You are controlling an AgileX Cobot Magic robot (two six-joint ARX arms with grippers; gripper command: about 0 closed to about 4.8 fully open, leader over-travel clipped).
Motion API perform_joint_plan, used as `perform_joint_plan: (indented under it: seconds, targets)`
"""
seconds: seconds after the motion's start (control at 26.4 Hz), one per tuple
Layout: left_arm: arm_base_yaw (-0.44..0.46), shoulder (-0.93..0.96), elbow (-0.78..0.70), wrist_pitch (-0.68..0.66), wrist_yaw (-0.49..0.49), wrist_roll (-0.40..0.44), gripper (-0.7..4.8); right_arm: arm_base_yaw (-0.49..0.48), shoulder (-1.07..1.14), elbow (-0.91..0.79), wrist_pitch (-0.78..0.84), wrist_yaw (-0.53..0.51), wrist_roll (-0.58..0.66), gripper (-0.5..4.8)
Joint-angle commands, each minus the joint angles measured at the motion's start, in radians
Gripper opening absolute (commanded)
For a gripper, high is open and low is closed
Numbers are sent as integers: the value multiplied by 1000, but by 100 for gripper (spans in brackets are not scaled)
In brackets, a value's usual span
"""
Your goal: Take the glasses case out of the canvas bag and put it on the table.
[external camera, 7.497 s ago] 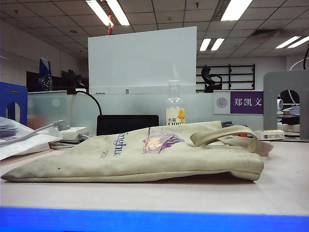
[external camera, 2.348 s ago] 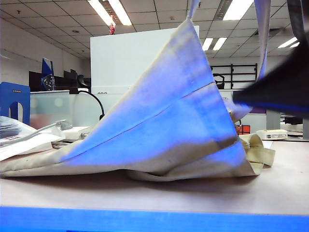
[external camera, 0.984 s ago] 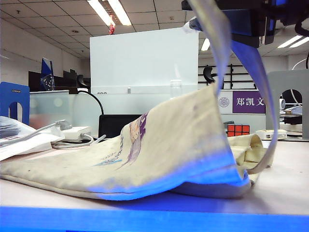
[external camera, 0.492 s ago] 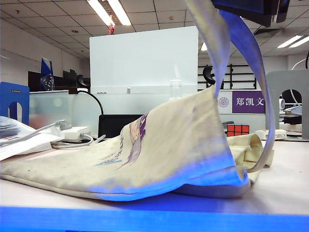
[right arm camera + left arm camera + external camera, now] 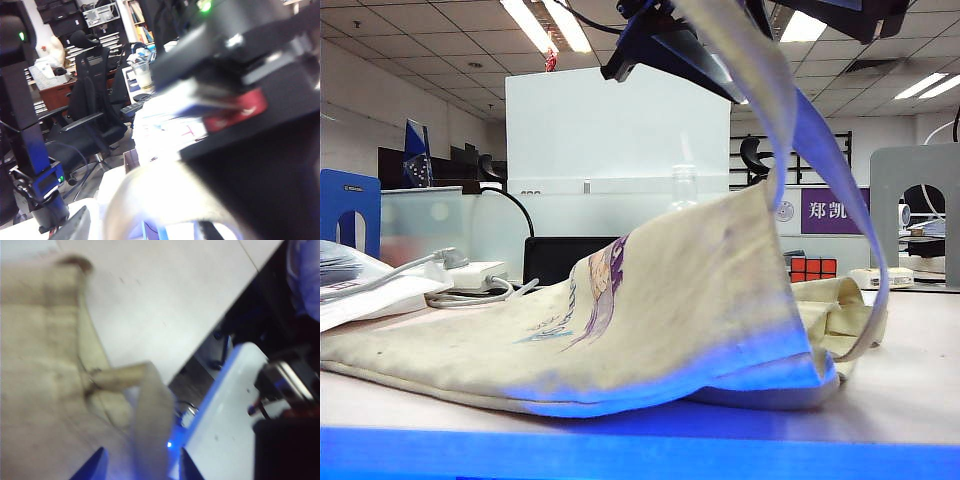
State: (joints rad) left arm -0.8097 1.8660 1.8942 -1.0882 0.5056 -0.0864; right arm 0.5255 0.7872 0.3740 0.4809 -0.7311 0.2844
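Overhead, left pincer (image 5: 141,467) apart astride canvas bag (image 5: 650,320) strap (image 5: 840,180), cube (image 5: 810,268) behind

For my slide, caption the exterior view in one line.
Right gripper lifts the canvas bag by its strap while left gripper approaches overhead.

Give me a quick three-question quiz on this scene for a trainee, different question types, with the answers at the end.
1. True or false: the small glossy blue glasses case is in sight on the pale smooth table.
2. What lifts one side of the flat beige canvas bag? A: its long beige strap handle, pulled upward. B: a bottle wedged beneath. C: a stack of books.
3. Which coloured thing stands behind the bag?

Key: 1 false; no view shows it. 2 A; both grippers are up at the strap. The left gripper has its jaws apart either side of it, and the right gripper is too blurred to judge. 3 the red Rubik's cube.
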Motion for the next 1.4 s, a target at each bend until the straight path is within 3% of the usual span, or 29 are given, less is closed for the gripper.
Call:
perform_joint_plan:
  seconds: [0.04,0.11,0.27,0.42,0.68,0.83,1.06,1.17,1.21,1.33,1.4]
  targets:
    - [23,-32,12,-14,53,-30,252,0,-3,4,18,-4,4,262]
    - [55,-56,12,-14,109,-87,296,0,-4,4,17,-10,4,262]
    - [115,-70,11,-101,124,-100,306,0,-4,5,18,-12,9,262]
    - [115,-68,11,-87,127,-83,306,0,-4,5,18,-12,12,262]
    - [80,-39,12,-82,215,-89,309,35,-3,5,17,-5,30,262]
    - [69,-39,11,-110,224,-82,309,50,-3,4,17,15,29,262]
    - [71,-18,9,-185,161,-59,302,50,-3,5,17,19,29,262]
    - [71,21,9,-176,177,-28,23,50,-3,4,17,18,30,262]
    - [70,23,9,-160,217,-14,-6,50,-3,4,16,18,29,262]
    - [71,17,12,-39,379,-73,-6,49,-3,3,-51,19,27,262]
    - [71,11,12,-1,382,-110,-6,49,-3,3,-96,19,0,262]
